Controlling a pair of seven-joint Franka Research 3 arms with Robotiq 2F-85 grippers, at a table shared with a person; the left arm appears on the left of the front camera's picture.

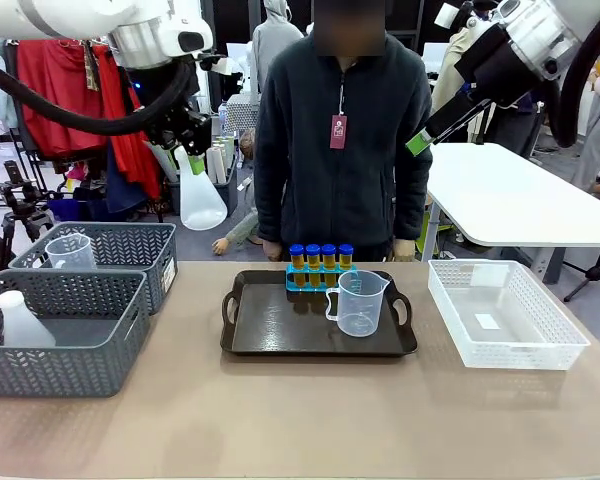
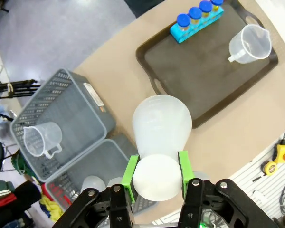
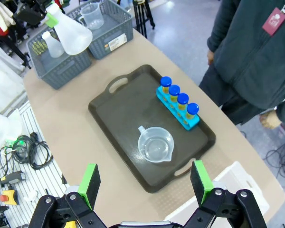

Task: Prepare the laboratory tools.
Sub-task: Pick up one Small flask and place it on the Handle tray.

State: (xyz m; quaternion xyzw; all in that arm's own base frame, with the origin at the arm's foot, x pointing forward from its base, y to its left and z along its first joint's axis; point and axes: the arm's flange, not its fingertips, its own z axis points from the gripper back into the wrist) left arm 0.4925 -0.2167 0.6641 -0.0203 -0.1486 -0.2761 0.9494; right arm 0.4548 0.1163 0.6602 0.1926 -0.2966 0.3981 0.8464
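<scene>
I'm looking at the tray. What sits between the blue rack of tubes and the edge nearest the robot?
A clear beaker stands there, on the dark tray, in front of the rack; the front view shows it.

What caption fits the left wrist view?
Left fingers hold a flask by its neck above baskets and tray.

Dark tray [image 1: 280, 335] mid-table, two grey mesh baskets [image 1: 70, 345] left, white lattice basket [image 1: 540, 340] right
</scene>
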